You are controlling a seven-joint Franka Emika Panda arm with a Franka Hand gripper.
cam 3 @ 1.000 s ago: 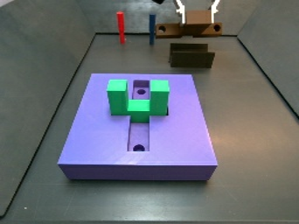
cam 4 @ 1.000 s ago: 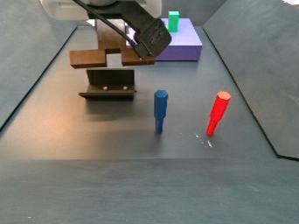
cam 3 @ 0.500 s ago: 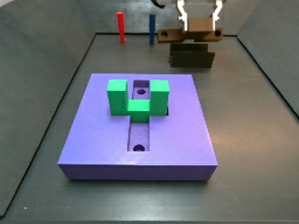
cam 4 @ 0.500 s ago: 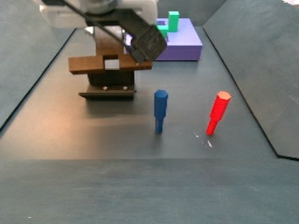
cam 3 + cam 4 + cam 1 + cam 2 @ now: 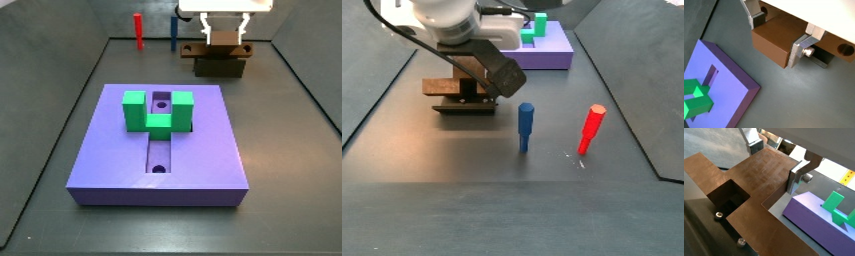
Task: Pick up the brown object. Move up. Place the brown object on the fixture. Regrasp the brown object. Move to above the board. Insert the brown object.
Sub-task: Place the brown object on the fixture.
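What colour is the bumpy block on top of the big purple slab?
Bright green. The green block sits on the purple board, clearest in a side view; the gripper is far behind it.

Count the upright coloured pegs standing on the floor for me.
2: a blue peg and a red peg, side by side, apart from the gripper closed on the brown T-shaped piece at the fixture. None looks hidden.

- gripper [image 5: 781, 31], over the fixture [image 5: 221, 67]: fingers [image 5: 803, 44] brushed silver metal, slight sheen
- brown object [image 5: 757, 180] clamped between them: matt, faint fine grain
- fixture: dark, matt
- board [image 5: 160, 150]: smooth matt purple plastic look
- floor [image 5: 516, 190]: dark grey, dull sheen
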